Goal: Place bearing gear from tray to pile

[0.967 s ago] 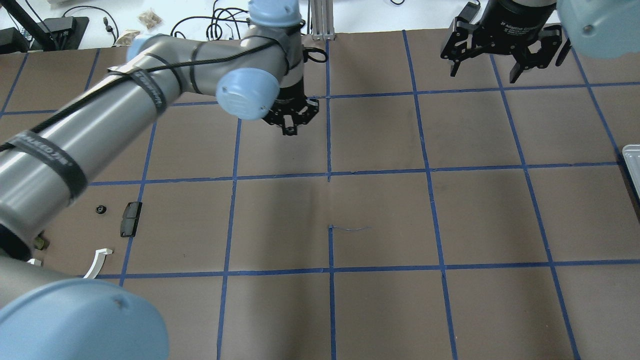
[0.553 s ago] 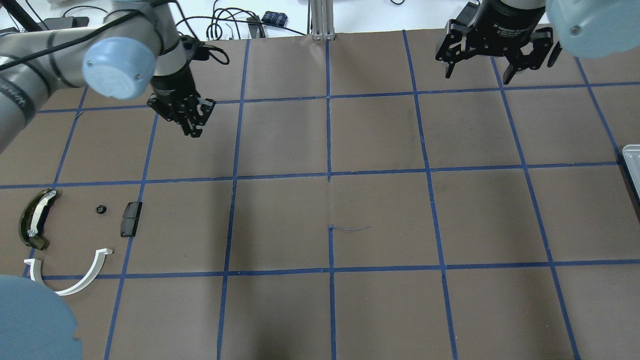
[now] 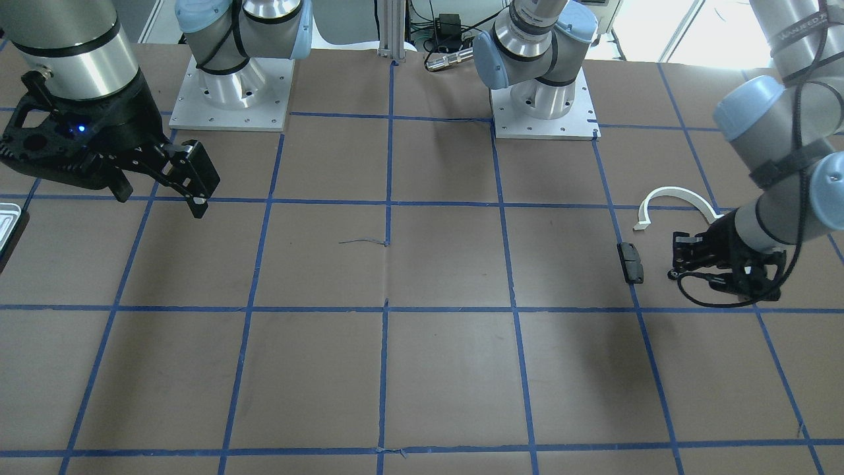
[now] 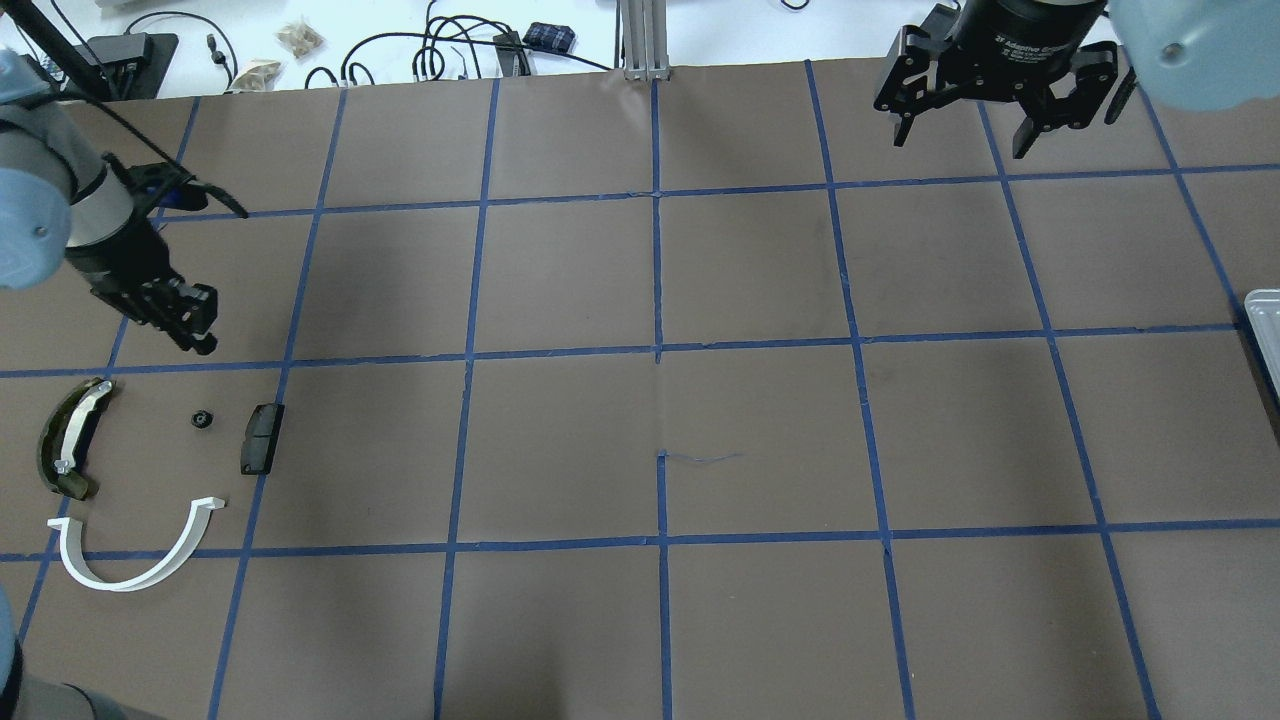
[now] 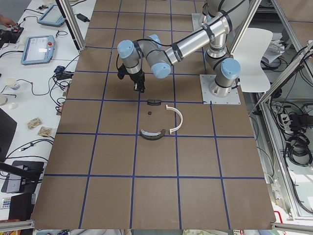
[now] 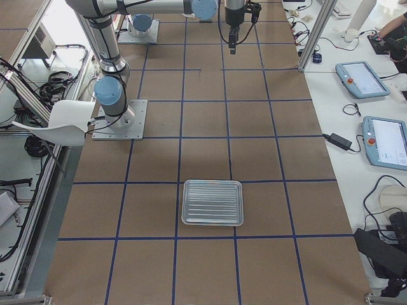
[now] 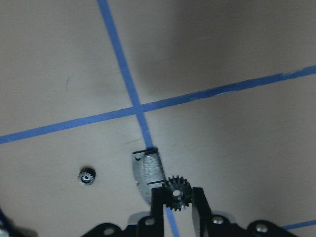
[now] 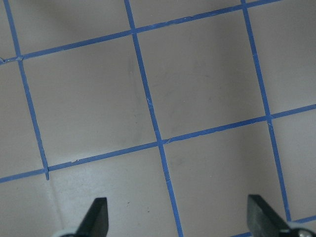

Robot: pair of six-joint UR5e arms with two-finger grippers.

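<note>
Bearing gear: a small, matt black spur gear [image 7: 177, 192] is seen nearest the left wrist camera, with short teeth around its rim and a round bore in the middle.
Gear's place: it is held off the tray, over the tabletop [image 4: 760, 440], at the side of the pile [image 5: 150, 133] away from the robot's base.
Gear's heading: its flat face is turned to the wrist camera, so the bore axis runs toward the lens. As it is round, no long axis is shown.
Left claw: the left claw [image 7: 177, 196] is pinched on the gear's rim by two narrow, dark fingers.
Black block: a rectangular block [image 4: 261, 438] is laid flat just beyond the gear, with its long axis along a blue tape line [image 4: 657, 270] that it touches.
Loose gear: a second small black gear [image 4: 203, 419] is laid flat beside the block, apart from it.
Olive piece: a dark, curved piece [image 4: 55, 445] with a white strip on it is laid farther out.
White arc: a smooth half-ring [image 3: 677, 191] is set near the olive piece.
Right claw: the right claw [image 4: 960, 138] is held spread wide above bare tabletop, well apart from the pile.
Tray: a silvery, ribbed tray [image 6: 212, 203] with rounded corners and a raised rim is set at the tabletop's far end.
</note>
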